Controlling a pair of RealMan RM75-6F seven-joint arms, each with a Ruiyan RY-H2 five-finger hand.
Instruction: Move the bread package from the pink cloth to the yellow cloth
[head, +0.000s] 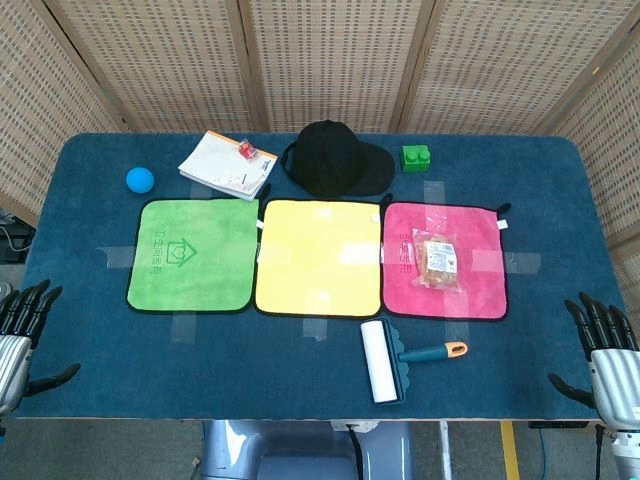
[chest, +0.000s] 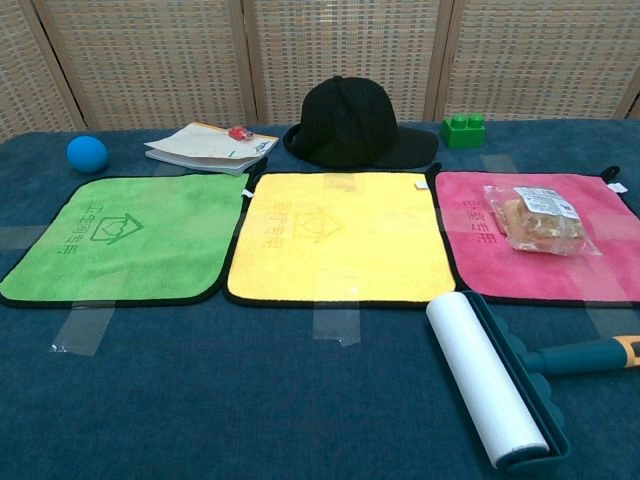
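The bread package (head: 438, 259) (chest: 538, 218), clear wrap with brown bread inside, lies on the pink cloth (head: 472, 295) (chest: 475, 250) at the right of the row. The yellow cloth (head: 318, 256) (chest: 340, 238) lies bare in the middle. My left hand (head: 22, 335) hovers at the table's front left corner, fingers spread, holding nothing. My right hand (head: 605, 350) hovers at the front right corner, fingers also apart and empty. Both hands are far from the package and appear only in the head view.
A green cloth (head: 193, 254) (chest: 120, 240) lies left of the yellow one. Behind the cloths are a blue ball (head: 140, 180), a booklet (head: 227, 166), a black cap (head: 335, 160) and a green block (head: 416, 158). A lint roller (head: 385, 361) (chest: 490, 385) lies in front of the pink cloth.
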